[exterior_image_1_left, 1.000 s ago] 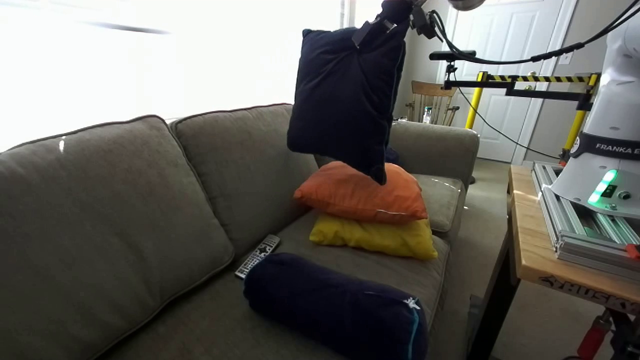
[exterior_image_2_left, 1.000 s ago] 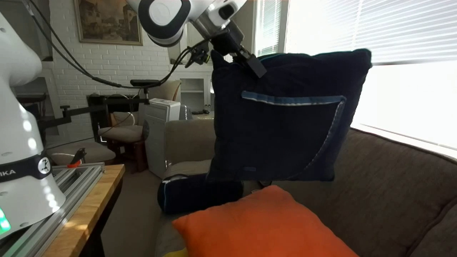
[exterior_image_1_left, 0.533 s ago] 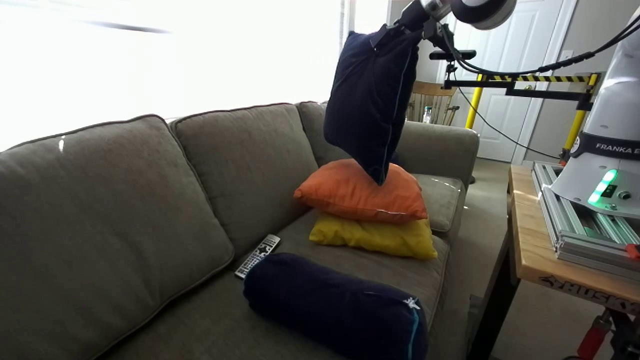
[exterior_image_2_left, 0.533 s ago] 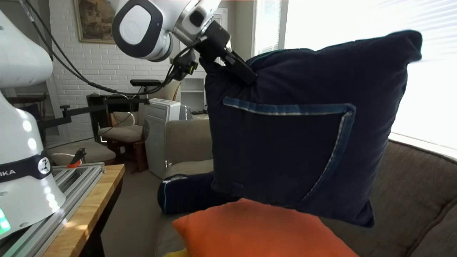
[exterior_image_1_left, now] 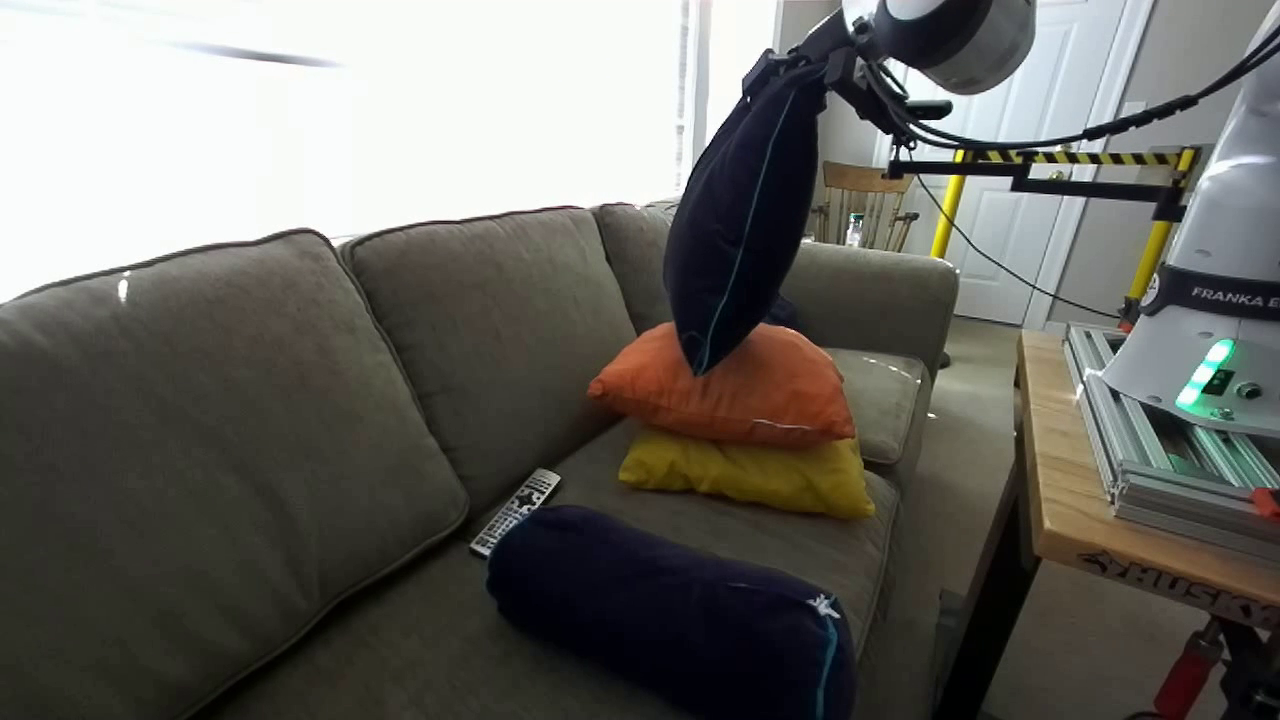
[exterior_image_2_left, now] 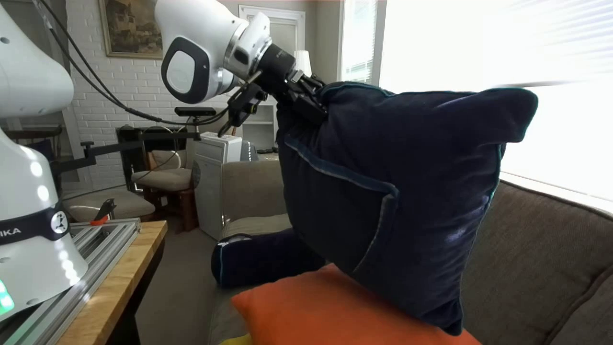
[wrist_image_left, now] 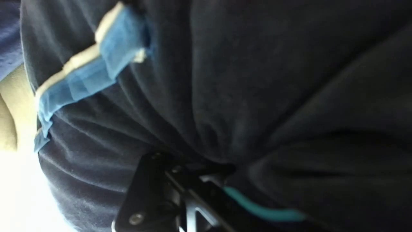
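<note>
While one black metal gripper (exterior_image_2_left: 318, 103) pinches its upper edge — jaws closed tight — one square navy velvety cushion (exterior_image_2_left: 412, 191) hangs over one plump orange cloth pillow (exterior_image_1_left: 740, 400) stacked on one flatter yellow cloth pillow (exterior_image_1_left: 750, 475).

A: State the main support and its load.

B: Sofa (exterior_image_1_left: 420, 630), brownish-grey fabric; directly on it lie a yellow pillow (exterior_image_1_left: 755, 475), flat; a navy bolster (exterior_image_1_left: 670, 615), laid from back to front; a remote (exterior_image_1_left: 515, 512), buttons up, just beside the bolster's end; contact between these last two cannot be confirmed.

A: Further support noted?

B: Wooden workbench (exterior_image_1_left: 1060, 450), standing apart from the sofa; a metal frame (exterior_image_1_left: 1185, 490) rests on its top, inset from the edge.
</note>
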### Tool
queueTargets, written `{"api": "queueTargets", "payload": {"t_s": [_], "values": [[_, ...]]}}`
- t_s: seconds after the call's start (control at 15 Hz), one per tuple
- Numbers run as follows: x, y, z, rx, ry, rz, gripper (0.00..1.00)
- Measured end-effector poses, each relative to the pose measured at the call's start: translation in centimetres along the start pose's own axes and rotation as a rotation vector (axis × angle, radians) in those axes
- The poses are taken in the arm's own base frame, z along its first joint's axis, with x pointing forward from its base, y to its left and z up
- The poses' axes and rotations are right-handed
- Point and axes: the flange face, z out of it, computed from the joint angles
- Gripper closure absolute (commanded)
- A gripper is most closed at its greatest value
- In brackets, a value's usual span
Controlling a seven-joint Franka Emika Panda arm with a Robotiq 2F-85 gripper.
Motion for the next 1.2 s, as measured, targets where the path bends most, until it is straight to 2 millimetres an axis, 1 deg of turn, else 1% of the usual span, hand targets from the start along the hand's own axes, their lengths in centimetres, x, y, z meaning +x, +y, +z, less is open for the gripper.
{"api": "queueTargets", "payload": {"t_s": [0.13, 0.33, 0.53, 0.67, 1.0, 1.2], "values": [[0.1, -0.1, -0.7, -0.004, 0.062, 0.031, 1.0], [0.9, 0.0, -1.7, -0.007, 0.158, 0.055, 1.0], [1.3, -0.1, -1.9, -0.002, 0.227, 0.029, 1.0], [0.4, -0.2, -1.1, 0.005, 0.221, 0.001, 1.0], [-3.8, -1.2, 2.4, 0.05, 0.103, -0.082, 1.0], [-5.4, -1.6, 4.2, 0.059, 0.084, -0.11, 1.0]]}}
